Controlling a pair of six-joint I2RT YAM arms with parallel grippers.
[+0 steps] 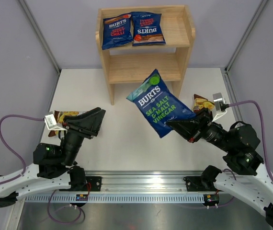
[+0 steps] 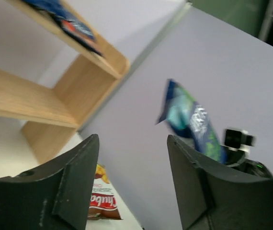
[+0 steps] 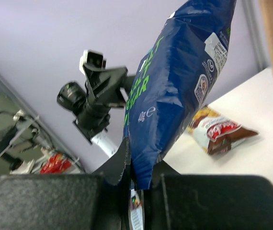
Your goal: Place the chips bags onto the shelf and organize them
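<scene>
Right gripper (image 1: 177,125) is clamped shut on the bottom edge of the Sea Salt & Malt Vinegar BURTS bag (image 1: 159,103), holding it aloft and tilted just right of the frame's centre, in front of the wooden shelf (image 1: 143,68). The left gripper (image 1: 98,115), at lower left, has its jaws parted with nothing between them. The shelf stands at top centre with its lower tier bare. Its upper tier carries a Sweet Chilli BURTS bag (image 1: 117,31) and another red-lettered BURTS bag (image 1: 147,28), edges touching, with free board to their right. One Chuba bag (image 1: 64,116) lies by the left gripper, partly hidden under it. A second Chuba bag (image 1: 201,102) lies at the right, behind the held bag. To my eye the grip is the worry: the bag is pinched at one edge only, so it could slip out on a quick swing. Its free top corner could also catch the shelf's right side panel or upper board and fold instead of sliding in. A low sweep of the right arm might drag the Chuba bag beside it. The table (image 1: 122,143) is matte white, pale lilac walls close in three sides, and a metal rail (image 1: 141,184) runs along the near edge.
</scene>
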